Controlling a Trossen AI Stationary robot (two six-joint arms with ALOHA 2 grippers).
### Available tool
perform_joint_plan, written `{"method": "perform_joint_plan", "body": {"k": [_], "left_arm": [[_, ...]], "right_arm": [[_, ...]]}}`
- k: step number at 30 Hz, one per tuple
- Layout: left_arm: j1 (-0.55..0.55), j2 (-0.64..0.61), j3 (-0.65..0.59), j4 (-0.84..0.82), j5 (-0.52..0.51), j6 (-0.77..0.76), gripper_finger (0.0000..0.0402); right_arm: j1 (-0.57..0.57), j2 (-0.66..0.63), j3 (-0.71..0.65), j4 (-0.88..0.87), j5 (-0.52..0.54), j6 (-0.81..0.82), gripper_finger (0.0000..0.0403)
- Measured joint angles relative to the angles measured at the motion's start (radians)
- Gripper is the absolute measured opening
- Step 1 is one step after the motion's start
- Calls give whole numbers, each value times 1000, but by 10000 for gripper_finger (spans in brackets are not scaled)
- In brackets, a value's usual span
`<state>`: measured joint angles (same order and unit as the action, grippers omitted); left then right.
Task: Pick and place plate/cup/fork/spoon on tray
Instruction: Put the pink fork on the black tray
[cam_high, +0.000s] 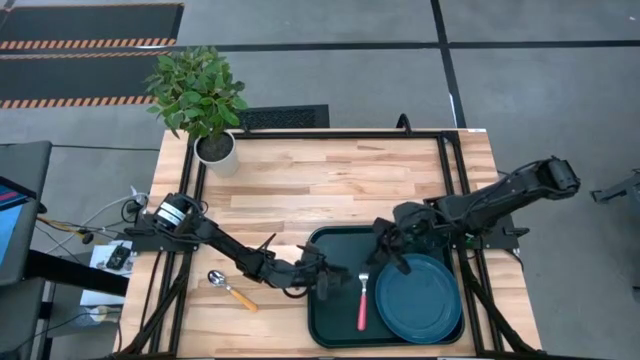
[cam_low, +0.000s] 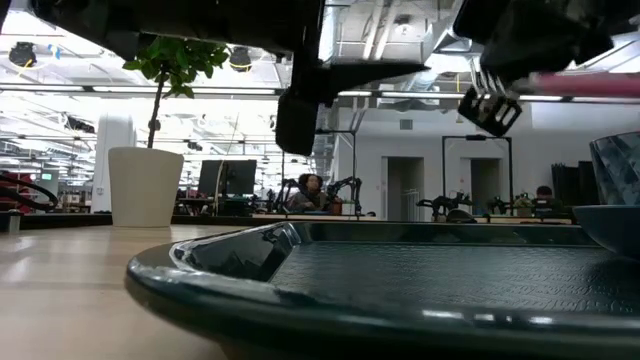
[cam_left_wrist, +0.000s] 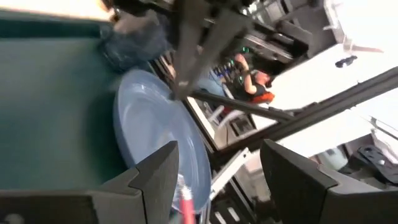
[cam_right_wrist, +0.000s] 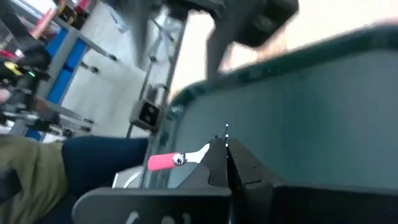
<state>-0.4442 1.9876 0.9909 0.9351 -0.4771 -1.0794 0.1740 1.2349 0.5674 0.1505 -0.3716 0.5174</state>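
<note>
High view, left to right: spoon (cam_high: 231, 290) on bare wood, lower left. Left gripper (cam_high: 333, 281) part open and empty over tray (cam_high: 335, 318) left edge. Fork (cam_high: 362, 298) held above tray, just beside plate (cam_high: 418, 297), lower right. Right gripper (cam_high: 384, 243) pinched closed, holding the fork, above plate's upper-left rim. Cup not discernible.

One camera hangs above and looks straight down on the whole table (cam_high: 320, 185), while the low one sits at table height, very close to the tray (cam_low: 300, 290) rim, and faces the room behind. Each wrist camera looks forward past its own fingers at close range. Both wrist views share the tray and the fork (cam_left_wrist: 186, 205) with the overhead view.
</note>
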Motion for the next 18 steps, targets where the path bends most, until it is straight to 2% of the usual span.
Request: {"method": "perform_joint_plan", "body": {"k": [4, 8, 12, 15, 18], "left_arm": [[2, -56, 0, -84, 35, 2, 213], [2, -169, 0, -296, 12, 19, 213], [-21, -300, 0, -523, -86, 20, 213], [-48, -384, 0, -680, -196, 23, 213], [-72, -440, 0, -758, -287, 24, 213]], "right_arm": [[-3, 136, 40, 10, -32, 0, 0], [-10, 258, 101, 20, -51, -33, 0], [-32, 324, 130, 31, -75, -43, 0], [-59, 352, 143, 75, -87, -54, 0], [-98, 375, 150, 79, -90, -66, 0]]}}
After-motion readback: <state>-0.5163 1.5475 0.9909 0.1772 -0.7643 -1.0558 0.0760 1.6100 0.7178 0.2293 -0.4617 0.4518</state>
